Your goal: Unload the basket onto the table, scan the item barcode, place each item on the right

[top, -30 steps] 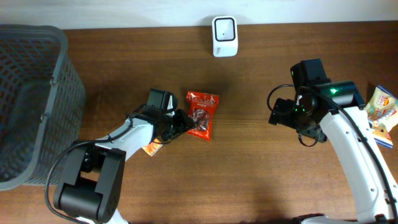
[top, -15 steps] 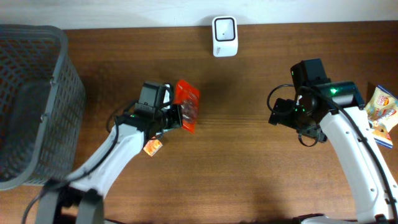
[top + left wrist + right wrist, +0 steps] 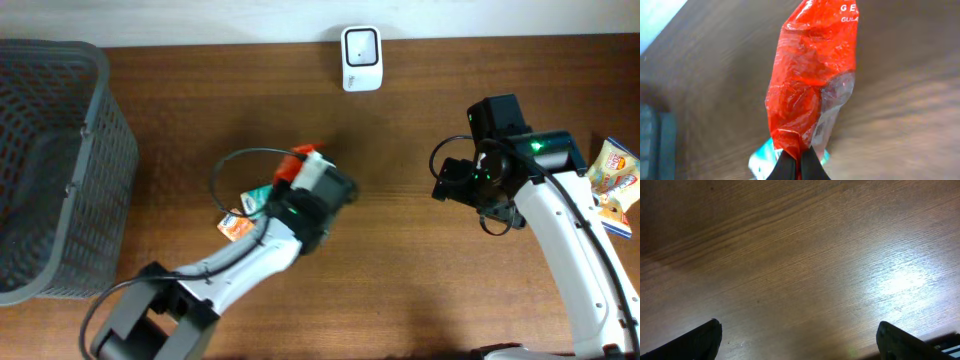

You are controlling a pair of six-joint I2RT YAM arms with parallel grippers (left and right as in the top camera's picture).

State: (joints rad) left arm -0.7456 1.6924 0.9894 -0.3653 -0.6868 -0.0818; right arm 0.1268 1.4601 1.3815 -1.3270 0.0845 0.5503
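The item is a red crinkled snack packet (image 3: 812, 75). My left gripper (image 3: 797, 162) is shut on its lower edge, and it hangs in front of the left wrist camera above the wooden table. From overhead only a red corner of the packet (image 3: 299, 153) shows past the raised left wrist. The white barcode scanner (image 3: 360, 45) stands at the table's far edge, further back and to the right of the packet. My right gripper (image 3: 800, 340) is open over bare wood at the right, with nothing between its fingers.
A grey mesh basket (image 3: 50, 160) fills the left side. An orange packet and a teal packet (image 3: 243, 216) lie on the table under the left arm. More snack packets (image 3: 615, 180) lie at the right edge, beside the right arm.
My left gripper shut on the red packet and lifted it off the table. The wrist swung right and rose. The right arm has not moved.
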